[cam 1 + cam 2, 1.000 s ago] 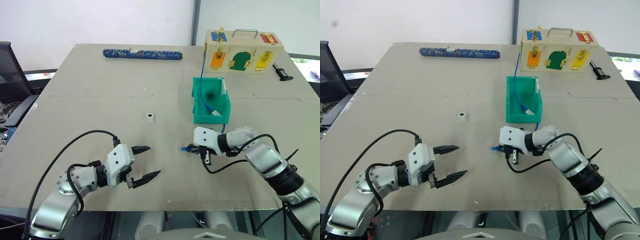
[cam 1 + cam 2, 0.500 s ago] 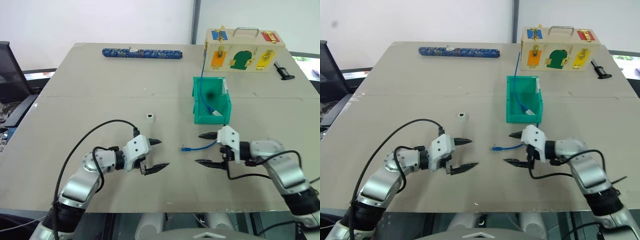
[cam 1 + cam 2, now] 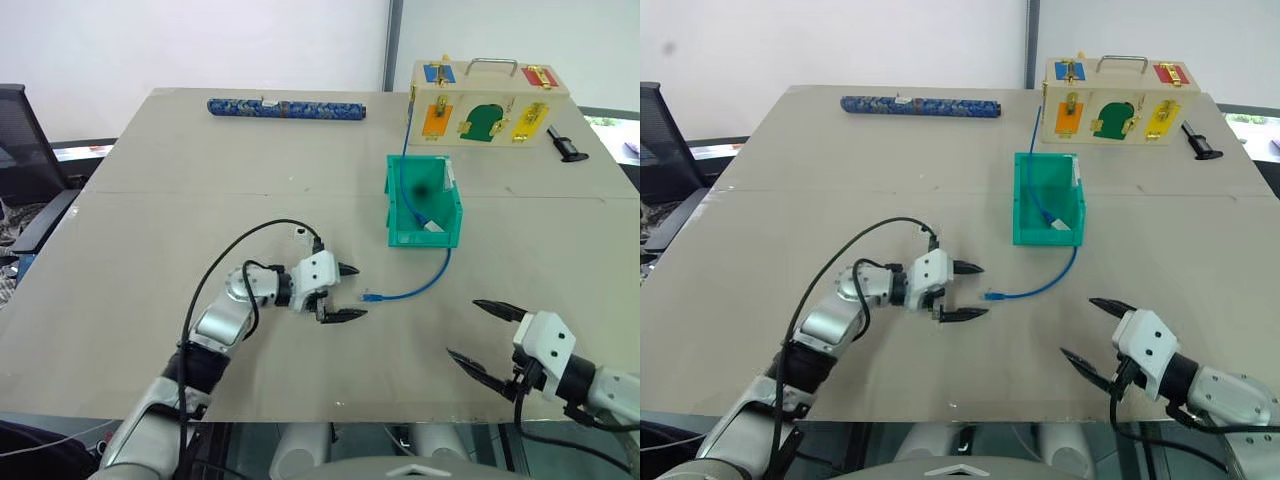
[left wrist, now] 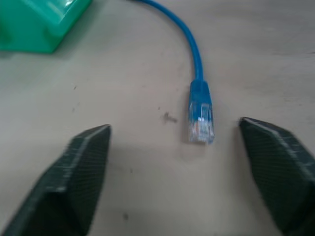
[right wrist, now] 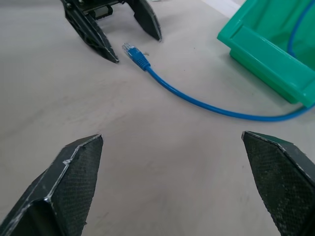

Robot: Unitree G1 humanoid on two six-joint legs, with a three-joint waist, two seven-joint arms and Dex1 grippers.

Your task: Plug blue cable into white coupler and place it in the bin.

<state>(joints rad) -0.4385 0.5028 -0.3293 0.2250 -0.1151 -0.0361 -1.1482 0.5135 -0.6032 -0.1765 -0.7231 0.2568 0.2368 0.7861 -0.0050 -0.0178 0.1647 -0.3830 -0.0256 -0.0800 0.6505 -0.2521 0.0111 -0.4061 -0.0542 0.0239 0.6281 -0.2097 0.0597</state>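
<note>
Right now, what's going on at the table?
Neither pincer holds anything. The left pincer is open, just short of the clear plug on the blue cable, which lies loose on the table; the cable runs out of sight under the bin's rim. The right pincer hangs open near the table's front edge, apart from the cable. Nothing is plugged in yet.

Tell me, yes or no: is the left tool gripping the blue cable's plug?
No. The thin blue cable's clear plug lies untouched on the table between the left tool's open fingers.
</note>
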